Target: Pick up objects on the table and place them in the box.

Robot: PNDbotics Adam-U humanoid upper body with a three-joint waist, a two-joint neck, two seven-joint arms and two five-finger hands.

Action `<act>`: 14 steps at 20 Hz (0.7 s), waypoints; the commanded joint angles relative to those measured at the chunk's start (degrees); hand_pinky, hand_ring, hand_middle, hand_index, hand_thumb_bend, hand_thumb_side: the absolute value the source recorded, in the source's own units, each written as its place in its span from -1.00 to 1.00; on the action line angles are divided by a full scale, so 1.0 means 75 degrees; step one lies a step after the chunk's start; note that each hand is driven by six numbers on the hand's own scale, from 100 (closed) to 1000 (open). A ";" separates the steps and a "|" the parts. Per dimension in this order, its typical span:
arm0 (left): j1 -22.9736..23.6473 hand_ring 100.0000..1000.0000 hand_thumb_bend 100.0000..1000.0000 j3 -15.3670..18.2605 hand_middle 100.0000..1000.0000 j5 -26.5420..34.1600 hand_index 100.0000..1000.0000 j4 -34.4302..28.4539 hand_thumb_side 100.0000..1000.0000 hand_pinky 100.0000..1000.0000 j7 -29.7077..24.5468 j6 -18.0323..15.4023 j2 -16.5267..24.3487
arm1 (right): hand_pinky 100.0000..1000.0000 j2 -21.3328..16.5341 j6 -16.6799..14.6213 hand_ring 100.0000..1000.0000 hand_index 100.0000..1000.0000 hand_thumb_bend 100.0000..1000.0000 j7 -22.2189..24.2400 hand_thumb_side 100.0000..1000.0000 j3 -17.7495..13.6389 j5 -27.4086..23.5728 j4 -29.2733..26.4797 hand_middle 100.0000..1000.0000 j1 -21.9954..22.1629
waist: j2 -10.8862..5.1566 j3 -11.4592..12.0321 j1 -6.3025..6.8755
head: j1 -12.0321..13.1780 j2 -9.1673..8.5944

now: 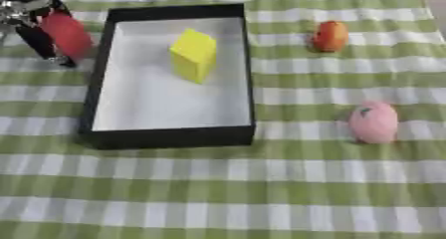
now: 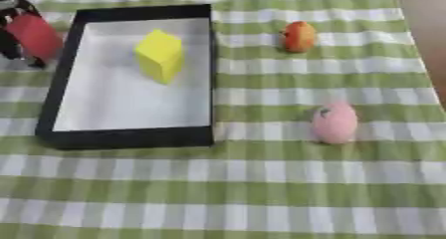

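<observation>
A black box (image 1: pixel 174 136) with a white floor stands at the left of the checked cloth. Inside it, toward the far end, lies a yellow block (image 1: pixel 193 54). My left hand (image 1: pixel 31 26) is at the upper left, just outside the box's left wall, with its fingers curled round a red object (image 1: pixel 67 34). An orange round object (image 1: pixel 330 36) rests on the cloth to the right of the box. A pink egg-shaped object (image 1: pixel 374 122) lies nearer, at the right. My right hand shows in neither view.
A green and white checked cloth (image 1: pixel 226 193) covers the table. The table's brown right edge (image 2: pixel 427 29) shows beyond the cloth in the right eye view.
</observation>
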 commanded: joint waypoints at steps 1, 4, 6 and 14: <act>-0.0109 0.09 0.16 0.0067 0.26 -0.0015 0.38 0.0021 -1.00 0.00 0.0160 0.0176 0.0133 | 0.47 -0.0258 -0.0037 0.29 0.73 -1.00 0.0003 0.68 -0.0096 -0.0027 -0.0058 0.39 -0.0062 | -0.0030 0.0002 -0.0126 | -0.0013 0.0033; -0.0110 0.00 0.20 0.0080 0.14 0.0027 0.33 0.0035 -1.00 -0.10 0.0245 0.0319 0.0134 | 0.47 -0.0256 -0.0034 0.29 0.73 -1.00 0.0001 0.68 -0.0101 -0.0022 -0.0053 0.38 -0.0052 | -0.0040 0.0008 -0.0128 | -0.0014 0.0058; -0.0110 -0.04 0.22 0.0090 0.09 0.0091 0.30 0.0020 -1.00 -0.16 0.0312 0.0411 0.0136 | 0.47 -0.0258 -0.0032 0.29 0.73 -1.00 -0.0001 0.68 -0.0103 -0.0020 -0.0048 0.38 -0.0044 | -0.0046 0.0012 -0.0132 | -0.0018 0.0080; -0.0132 -0.05 0.24 0.0094 0.08 0.0330 0.28 -0.0128 -1.00 -0.19 0.0330 0.0539 0.0206 | 0.47 -0.0263 -0.0011 0.29 0.73 -1.00 -0.0028 0.68 -0.0115 -0.0020 -0.0016 0.37 0.0018 | -0.0105 0.0115 -0.0141 | -0.0048 0.0204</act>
